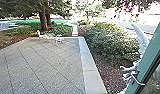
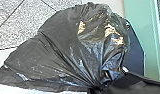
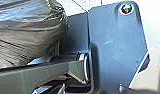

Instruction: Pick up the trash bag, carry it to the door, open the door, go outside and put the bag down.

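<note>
One trash bag (image 2: 68, 42) hangs beside the base plate (image 3: 108, 45), its neck seemingly clamped in the left gripper (image 2: 97, 88); the right gripper's state, can't tell! Smooth, slow rolling should keep it off the green frame (image 1: 148, 60).

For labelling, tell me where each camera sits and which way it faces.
Head: high up, facing forward and down over paving and shrubs; a pale shape by the green frame may be a winged statue.
Left wrist: on the left arm, facing the trash bag; the robot's dark plate shows beyond.
Right wrist: on the right arm, facing the robot's plate and jointed bar.
Wrist views share bag and plate.
</note>
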### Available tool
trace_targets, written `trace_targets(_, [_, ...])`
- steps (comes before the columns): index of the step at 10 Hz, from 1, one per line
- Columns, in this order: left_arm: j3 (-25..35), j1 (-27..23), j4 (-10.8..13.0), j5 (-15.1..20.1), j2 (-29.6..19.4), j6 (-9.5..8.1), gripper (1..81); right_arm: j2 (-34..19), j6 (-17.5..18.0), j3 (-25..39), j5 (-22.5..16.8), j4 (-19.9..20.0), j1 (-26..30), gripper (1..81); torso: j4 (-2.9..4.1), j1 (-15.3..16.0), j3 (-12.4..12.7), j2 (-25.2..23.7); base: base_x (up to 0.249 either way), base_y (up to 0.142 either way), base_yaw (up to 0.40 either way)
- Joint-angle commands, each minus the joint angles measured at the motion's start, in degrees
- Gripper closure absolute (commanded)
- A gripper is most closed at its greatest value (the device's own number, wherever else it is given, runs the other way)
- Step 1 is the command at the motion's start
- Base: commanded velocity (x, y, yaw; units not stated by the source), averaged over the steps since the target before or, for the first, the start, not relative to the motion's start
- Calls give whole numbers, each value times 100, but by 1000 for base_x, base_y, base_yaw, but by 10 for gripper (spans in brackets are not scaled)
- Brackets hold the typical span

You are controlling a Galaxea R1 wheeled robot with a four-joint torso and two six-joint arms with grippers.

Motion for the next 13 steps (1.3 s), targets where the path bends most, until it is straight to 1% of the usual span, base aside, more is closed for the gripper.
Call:
trace_targets(1, [21, -272, 17, 290, 0, -3, 811, 50, -22, 29, -408, -23, 197, 10, 0, 0, 0, 0, 131, 0, 0])
trace_targets(13, [21, -272, 8, 291, 0, -3, 811, 50, -22, 30, -373, -23, 197, 10, 0, -5, 0, -7, 134, 0, 0])
